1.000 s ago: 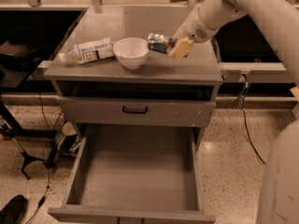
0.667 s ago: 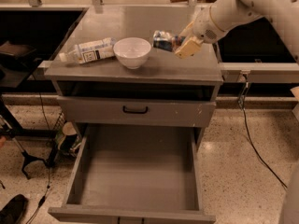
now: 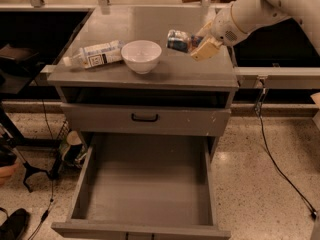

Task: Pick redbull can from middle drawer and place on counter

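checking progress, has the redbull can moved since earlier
Yes, the redbull can in the gripper over the counter shifted slightly right, away from the white bowl.

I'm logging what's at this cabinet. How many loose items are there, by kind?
Cans: 1, the redbull can, held by the gripper over the right side of the counter
Bottles: 1, the plastic bottle, lying on the counter
Bowls: 1, the white bowl, on the counter
Items in the middle drawer: 0
Total: 3
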`<state>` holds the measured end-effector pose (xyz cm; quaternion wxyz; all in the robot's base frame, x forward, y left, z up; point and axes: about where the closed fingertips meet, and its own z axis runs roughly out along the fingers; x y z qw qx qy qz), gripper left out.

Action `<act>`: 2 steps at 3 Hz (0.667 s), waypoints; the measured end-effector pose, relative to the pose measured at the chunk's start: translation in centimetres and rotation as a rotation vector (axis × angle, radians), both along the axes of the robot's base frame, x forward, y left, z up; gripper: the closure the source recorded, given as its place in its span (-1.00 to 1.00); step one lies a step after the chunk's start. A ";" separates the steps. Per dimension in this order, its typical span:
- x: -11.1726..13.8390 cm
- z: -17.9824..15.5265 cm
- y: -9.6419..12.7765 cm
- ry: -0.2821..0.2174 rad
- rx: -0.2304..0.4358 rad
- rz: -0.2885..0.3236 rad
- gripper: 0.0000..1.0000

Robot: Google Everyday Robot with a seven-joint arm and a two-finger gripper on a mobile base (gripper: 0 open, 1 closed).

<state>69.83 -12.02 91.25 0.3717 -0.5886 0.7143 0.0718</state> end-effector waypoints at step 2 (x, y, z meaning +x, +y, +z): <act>0.9 -3.8 -1.6 0.111 -0.050 -0.045 -0.91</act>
